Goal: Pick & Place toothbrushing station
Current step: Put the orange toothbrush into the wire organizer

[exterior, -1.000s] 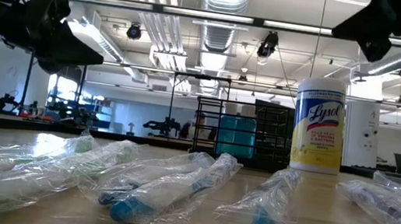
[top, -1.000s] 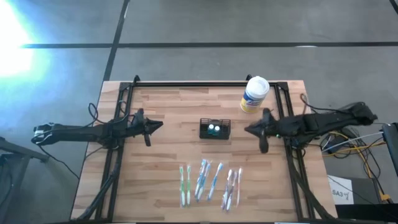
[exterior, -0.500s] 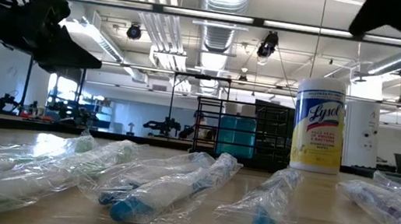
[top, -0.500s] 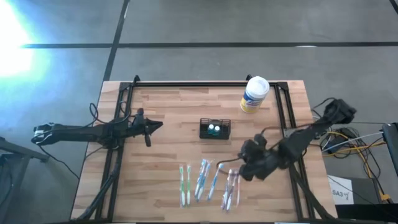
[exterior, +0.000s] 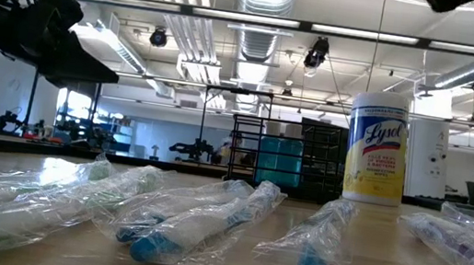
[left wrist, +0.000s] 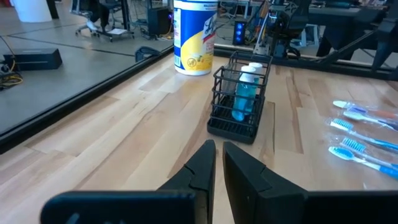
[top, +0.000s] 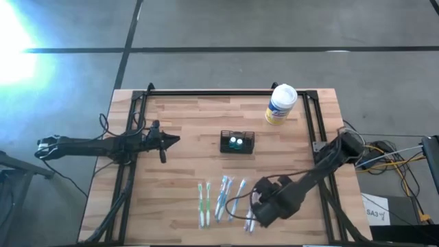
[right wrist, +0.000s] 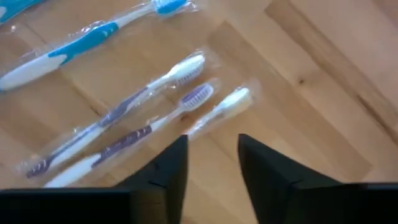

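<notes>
Black wire caddy (top: pixel 236 143), wooden table (top: pixel 185 171)

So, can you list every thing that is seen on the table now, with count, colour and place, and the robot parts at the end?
Wire caddy: one, black, table centre, holding small blue bottles with white caps.
Wipes canister: one, white with yellow label, back right.
Wrapped toothbrushes: about seven, green, blue and purple, front row.
Table: one, light wood.
Left hand: one, dark, nearly shut, empty, left of the caddy.
Right hand: one, dark, open, empty, above the purple toothbrushes.
</notes>
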`<state>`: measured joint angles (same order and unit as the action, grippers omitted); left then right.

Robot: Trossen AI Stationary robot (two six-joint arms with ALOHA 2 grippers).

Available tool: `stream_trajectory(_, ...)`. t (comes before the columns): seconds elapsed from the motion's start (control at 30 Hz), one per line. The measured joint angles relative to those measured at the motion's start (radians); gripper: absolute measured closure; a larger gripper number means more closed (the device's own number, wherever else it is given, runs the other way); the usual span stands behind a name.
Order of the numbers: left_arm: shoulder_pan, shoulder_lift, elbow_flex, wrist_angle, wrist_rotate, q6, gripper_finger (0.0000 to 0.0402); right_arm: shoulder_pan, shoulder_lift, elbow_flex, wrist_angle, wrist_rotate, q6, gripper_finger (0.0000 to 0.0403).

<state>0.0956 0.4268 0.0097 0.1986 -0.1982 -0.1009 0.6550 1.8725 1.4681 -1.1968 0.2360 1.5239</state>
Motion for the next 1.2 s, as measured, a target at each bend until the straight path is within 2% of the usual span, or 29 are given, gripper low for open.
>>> stream_trajectory(0.13, 0.000, 0.000, 0.000, -0.008, 0.000, 0.001, 0.0367, -0.002, 0.017, -0.010, 0.000, -0.001, 0.078, 0.0203)
stream_trajectory(0.27, 0.000, 0.000, 0.000, -0.008, 0.003, 0.003, 0.0367, -0.002, 0.017, -0.023, -0.005, 0.003, 0.169, 0.0179)
stream_trajectory(0.37, 0.000, 0.000, 0.000, -0.017, 0.003, 0.003, 0.0367, -0.006, 0.016, -0.034, -0.003, 0.006, 0.221, 0.0178)
stream_trajectory(0.67, 0.000, 0.000, 0.000, -0.023, 0.006, 0.002, 0.0367, -0.026, 0.016, -0.109, 0.046, 0.022, 0.242, 0.0184)
stream_trajectory(0.83, 0.001, 0.000, 0.000, -0.026, 0.021, 0.000, 0.0367, -0.036, 0.016, -0.147, 0.132, 0.020, 0.250, 0.0184)
stream_trajectory(1.2, 0.001, 0.000, 0.000, -0.054, 0.023, -0.003, 0.0367, -0.044, 0.016, -0.214, 0.189, -0.022, 0.249, 0.0184)
